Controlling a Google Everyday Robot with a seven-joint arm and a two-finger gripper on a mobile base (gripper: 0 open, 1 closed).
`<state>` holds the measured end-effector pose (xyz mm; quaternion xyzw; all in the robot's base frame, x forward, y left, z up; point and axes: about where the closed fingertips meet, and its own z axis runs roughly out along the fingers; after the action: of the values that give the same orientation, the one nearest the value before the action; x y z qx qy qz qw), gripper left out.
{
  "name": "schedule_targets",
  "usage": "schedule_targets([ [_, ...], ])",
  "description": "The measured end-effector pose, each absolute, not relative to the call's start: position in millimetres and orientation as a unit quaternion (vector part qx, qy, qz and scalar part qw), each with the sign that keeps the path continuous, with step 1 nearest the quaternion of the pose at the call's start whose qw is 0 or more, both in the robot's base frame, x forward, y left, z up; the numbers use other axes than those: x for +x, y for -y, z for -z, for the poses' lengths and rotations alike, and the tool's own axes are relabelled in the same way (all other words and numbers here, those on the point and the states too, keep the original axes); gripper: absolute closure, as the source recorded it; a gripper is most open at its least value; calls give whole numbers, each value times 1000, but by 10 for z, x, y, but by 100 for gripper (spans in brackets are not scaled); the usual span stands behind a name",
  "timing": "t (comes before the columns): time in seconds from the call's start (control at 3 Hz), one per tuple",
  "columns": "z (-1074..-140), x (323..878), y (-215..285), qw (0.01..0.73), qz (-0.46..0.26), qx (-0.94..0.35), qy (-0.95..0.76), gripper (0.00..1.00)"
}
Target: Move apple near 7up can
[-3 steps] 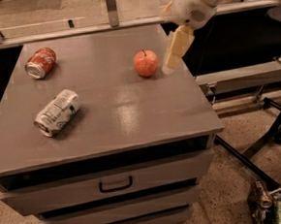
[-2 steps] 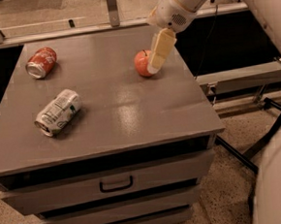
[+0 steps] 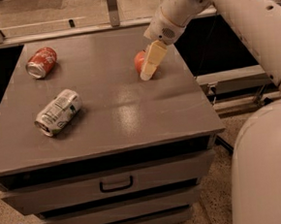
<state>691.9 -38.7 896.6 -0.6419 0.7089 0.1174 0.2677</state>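
The red-orange apple (image 3: 138, 61) sits on the grey cabinet top (image 3: 126, 115) near its back right part. It is partly hidden behind my gripper (image 3: 146, 72), which reaches down from the upper right and is right at the apple, low over the top. The silvery-white 7up can (image 3: 58, 112) with green markings lies on its side at the front left of the top, well to the left of the apple.
A red-orange soda can (image 3: 42, 62) lies on its side at the back left. The cabinet has drawers with a dark handle (image 3: 116, 185) below. My arm (image 3: 229, 9) and my pale body (image 3: 269, 172) fill the right side. A rail (image 3: 76, 31) runs behind.
My gripper has moved left and down from beside the apple's right side to right in front of it, and now covers much of it. The apple and both cans have stayed in place.
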Motion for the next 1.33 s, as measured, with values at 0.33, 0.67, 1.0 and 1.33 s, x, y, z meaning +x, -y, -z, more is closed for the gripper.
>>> schedule_targets([
  [0.33,-8739,7032,420,259,-129,-629,-722,13],
  [0.67,-8580,7098,368,251,-138,-629,-723,44],
  [1.0,-8624,7084,302,254,-153,-633,-715,68],
  [1.33,-8841,6899,38,267,-172,-660,-680,90],
])
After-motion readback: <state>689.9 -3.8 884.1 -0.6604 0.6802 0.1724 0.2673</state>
